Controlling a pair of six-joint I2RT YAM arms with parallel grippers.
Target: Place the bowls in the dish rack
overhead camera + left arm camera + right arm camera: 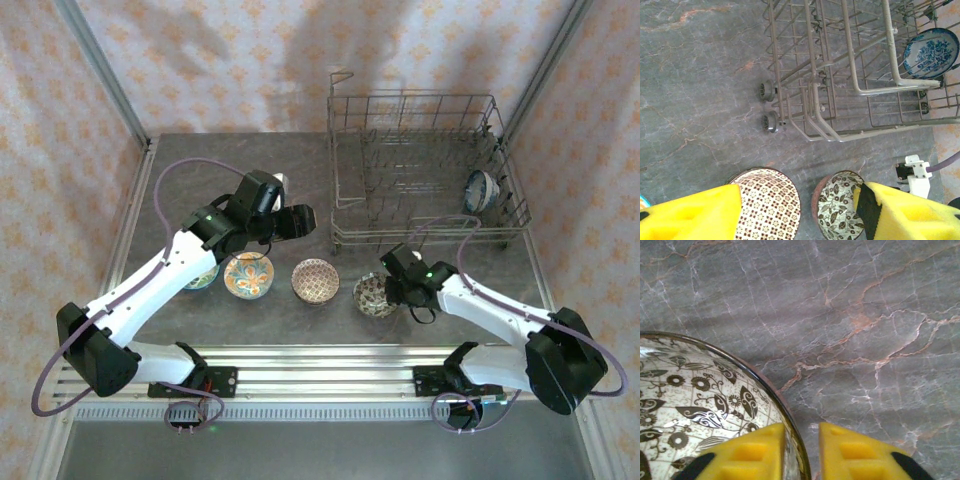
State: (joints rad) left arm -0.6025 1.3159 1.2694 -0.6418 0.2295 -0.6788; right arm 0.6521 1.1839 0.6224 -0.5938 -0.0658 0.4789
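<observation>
Walls (60, 110): pale pink paper with a repeating orange floral motif, soft shadows across the rear one. Tabletop (300, 150): grey marble-look with rust and white veins. Corner posts (102, 70): bare aluminium. Near edge: ribbed aluminium rail (320, 362)

Grey marble-veined table top (880, 315) under and ahead of the right gripper (801, 440), same stone beneath the left gripper (801, 205), pink floral-patterned walls (60, 90) far beyond both, slanted metal corner posts (103, 70), ribbed aluminium rail (320, 365) behind them.
</observation>
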